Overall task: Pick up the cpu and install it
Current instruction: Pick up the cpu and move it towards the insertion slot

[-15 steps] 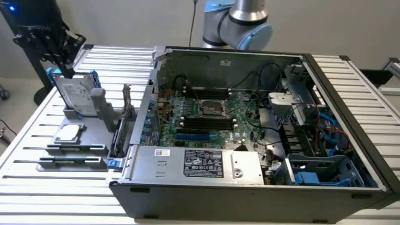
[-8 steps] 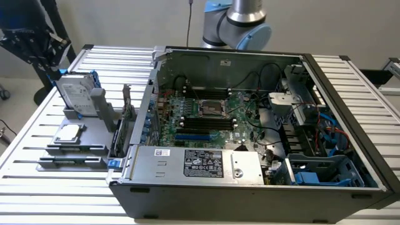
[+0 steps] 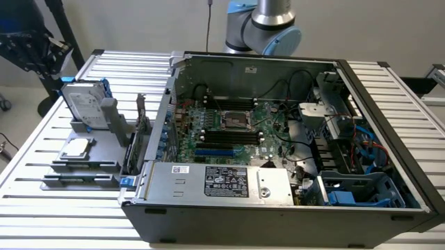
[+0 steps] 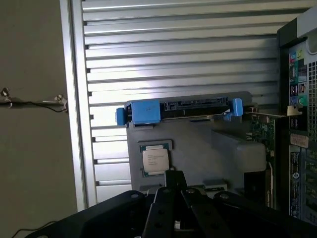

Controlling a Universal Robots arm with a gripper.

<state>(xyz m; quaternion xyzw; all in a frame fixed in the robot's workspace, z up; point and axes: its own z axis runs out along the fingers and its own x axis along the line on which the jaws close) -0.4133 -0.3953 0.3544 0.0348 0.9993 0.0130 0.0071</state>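
The claw [image 4: 174, 174] is clenched, its black fingers pressed together with nothing between them, and it hangs over the grey holder [image 4: 208, 148] that sits on the slatted metal table [image 4: 173, 44]. The cpu [image 4: 155, 159] lies flat in a shallow square pocket of that holder, silvery top up, well below the claw's tips and not touched by them. In the next slot of the same holder a hard drive [image 4: 178, 109] in a blue bracket stands on edge, and a green card [image 4: 262, 131] stands on the side nearest the computer case. From across the room, the cpu [image 3: 76, 148] rests on the holder [image 3: 76, 177] at the exterior view's left, with the hard drive [image 3: 85, 104] upright behind it. The open computer case [image 3: 389, 104] lies just beside the holder, to the exterior view's right. Inside it are the green main board [image 3: 274, 140], a square socket [image 3: 234, 121] in the board's middle, and a labelled silver power box [image 3: 222, 179] along the near wall.
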